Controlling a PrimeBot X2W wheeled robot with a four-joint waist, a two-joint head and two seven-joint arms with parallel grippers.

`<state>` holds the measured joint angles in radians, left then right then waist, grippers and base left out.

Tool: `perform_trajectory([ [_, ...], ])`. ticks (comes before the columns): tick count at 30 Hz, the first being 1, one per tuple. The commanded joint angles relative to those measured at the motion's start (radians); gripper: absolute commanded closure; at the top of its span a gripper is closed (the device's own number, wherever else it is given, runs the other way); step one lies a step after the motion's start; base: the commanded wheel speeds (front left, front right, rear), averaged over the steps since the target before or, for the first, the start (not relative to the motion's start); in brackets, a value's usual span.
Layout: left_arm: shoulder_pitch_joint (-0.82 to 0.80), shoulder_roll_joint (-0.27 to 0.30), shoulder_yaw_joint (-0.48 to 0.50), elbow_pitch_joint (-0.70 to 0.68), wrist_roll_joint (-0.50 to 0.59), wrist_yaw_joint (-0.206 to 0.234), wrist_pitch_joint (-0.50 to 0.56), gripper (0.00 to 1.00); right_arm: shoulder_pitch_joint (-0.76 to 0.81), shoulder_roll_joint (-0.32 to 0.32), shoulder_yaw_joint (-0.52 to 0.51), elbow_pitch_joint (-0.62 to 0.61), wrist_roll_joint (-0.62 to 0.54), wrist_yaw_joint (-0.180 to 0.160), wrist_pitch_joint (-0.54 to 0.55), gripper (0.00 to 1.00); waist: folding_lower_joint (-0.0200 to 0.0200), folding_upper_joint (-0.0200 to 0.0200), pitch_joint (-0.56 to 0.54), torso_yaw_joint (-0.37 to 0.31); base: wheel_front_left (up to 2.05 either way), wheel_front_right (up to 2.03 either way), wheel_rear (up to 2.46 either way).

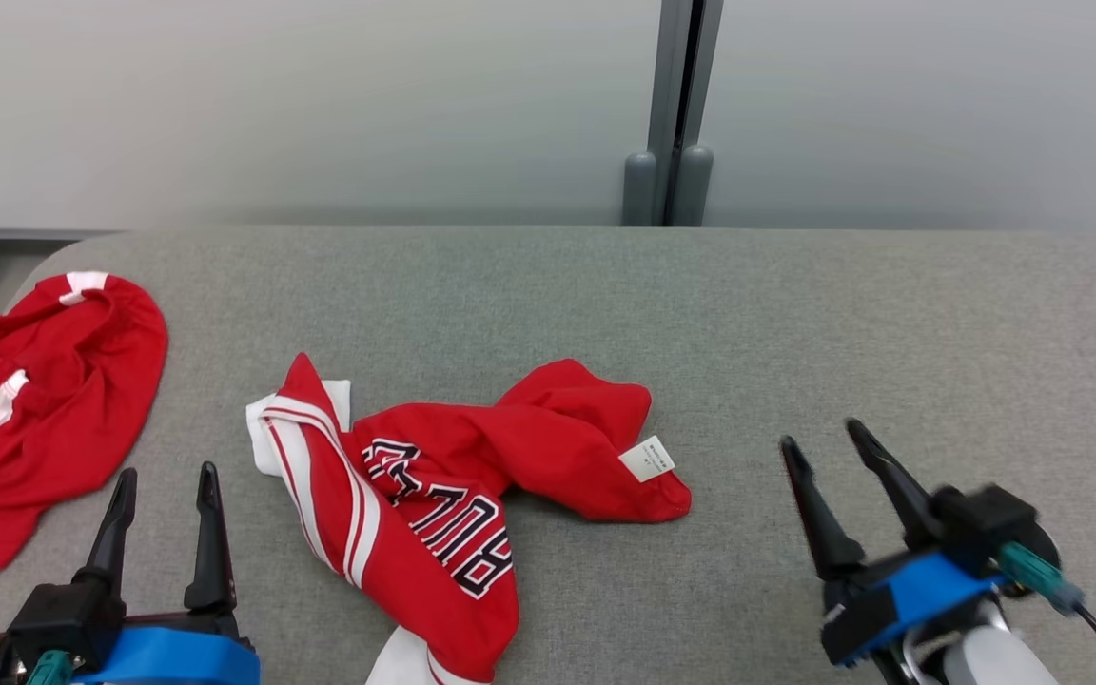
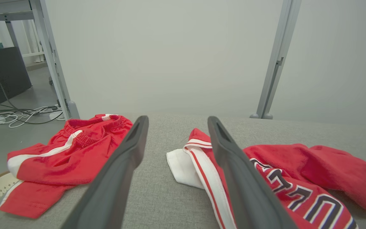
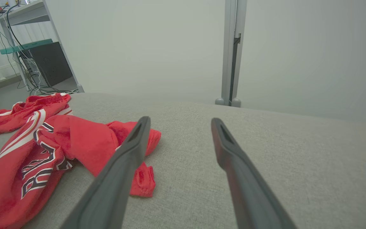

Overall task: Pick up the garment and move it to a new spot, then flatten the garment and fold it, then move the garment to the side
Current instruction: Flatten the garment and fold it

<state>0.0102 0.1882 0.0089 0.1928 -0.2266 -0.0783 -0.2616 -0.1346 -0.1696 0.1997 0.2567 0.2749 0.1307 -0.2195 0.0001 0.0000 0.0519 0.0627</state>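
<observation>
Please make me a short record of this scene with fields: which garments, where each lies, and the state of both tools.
surface: grey fabric-covered table
garment 1: red jersey, crumpled, middle of table, lettering up, white label showing
garment 2: red shorts with white stripe, crumpled, at table's left edge
left tool: open, empty, between the two garments
right tool: open, empty, right of the jersey, apart from it
progress: nothing picked up yet

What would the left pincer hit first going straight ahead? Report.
Unclear from these views: the left pincer points into the gap between the red shorts and the lettered jersey. It is raised clear of the table, but its exact height is unclear.
</observation>
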Motion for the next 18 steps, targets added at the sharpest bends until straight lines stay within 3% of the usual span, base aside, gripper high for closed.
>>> perform_trajectory([
  [1,-0.023,-0.001,-0.004,-0.002,-0.001,0.004,-0.004,0.0,-0.032,-0.009,0.024,0.011,0.003,0.0,0.006,0.0,-0.0001,0.0,0.016,0.012,0.0,0.0,0.0],
  [10,-0.082,-0.022,-0.023,0.001,0.004,0.002,-0.004,0.0,-0.237,-0.023,0.232,0.216,0.032,0.0,0.062,0.0,-0.0001,0.0,0.084,0.069,0.0,0.0,0.0],
  [18,-0.114,-0.034,-0.024,0.007,0.008,-0.007,-0.005,0.0,-0.336,-0.018,0.335,0.468,0.059,0.0,0.06,0.0,-0.0001,0.0,0.126,0.115,0.0,0.0,0.0],
])
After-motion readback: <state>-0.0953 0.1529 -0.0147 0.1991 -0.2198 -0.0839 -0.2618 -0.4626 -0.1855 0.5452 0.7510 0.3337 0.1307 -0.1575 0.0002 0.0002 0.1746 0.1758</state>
